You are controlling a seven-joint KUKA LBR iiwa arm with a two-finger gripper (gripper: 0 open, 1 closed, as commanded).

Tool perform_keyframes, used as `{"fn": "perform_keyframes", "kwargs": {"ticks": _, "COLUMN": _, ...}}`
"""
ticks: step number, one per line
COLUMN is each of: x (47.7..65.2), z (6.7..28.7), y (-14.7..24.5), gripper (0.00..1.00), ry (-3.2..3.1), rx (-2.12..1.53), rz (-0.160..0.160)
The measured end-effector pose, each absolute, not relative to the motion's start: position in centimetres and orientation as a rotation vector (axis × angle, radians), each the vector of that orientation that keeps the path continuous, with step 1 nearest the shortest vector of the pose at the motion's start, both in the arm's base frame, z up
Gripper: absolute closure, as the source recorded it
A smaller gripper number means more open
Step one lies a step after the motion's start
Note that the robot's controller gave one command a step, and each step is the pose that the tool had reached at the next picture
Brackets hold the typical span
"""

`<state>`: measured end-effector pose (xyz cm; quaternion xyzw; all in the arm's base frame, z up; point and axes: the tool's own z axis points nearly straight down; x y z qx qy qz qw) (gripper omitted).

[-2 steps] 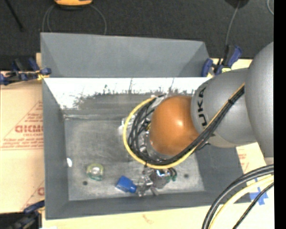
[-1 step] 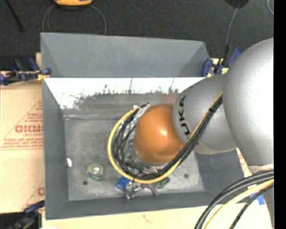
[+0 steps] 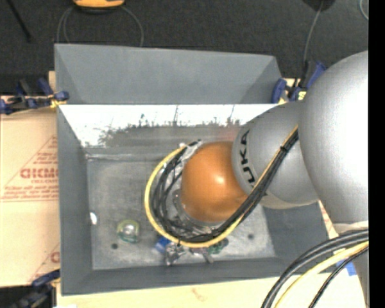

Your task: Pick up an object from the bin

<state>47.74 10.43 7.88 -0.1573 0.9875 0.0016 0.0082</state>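
A silvery part of my gripper (image 3: 174, 254) pokes out under the arm's cables, low over the bin floor near the front wall. A small blue thing (image 3: 161, 245) lies right beside it on the left. A small green thing (image 3: 215, 248) lies just to its right, partly hidden. A clear greenish ball (image 3: 128, 230) rests on the floor further left, apart from the gripper. I cannot tell whether anything is held.
A tiny white piece (image 3: 94, 219) lies near the bin's left wall. The arm with its orange cover and looped cables hangs over the middle and right of the bin and hides the floor beneath.
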Motion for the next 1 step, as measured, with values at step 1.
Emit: {"fn": "perform_keyframes", "kwargs": {"ticks": 1, "x": 51.1, "z": 22.75, "y": 6.38, "gripper": 1.0, "ry": 3.073, "rx": -0.59, "rz": -0.003}}
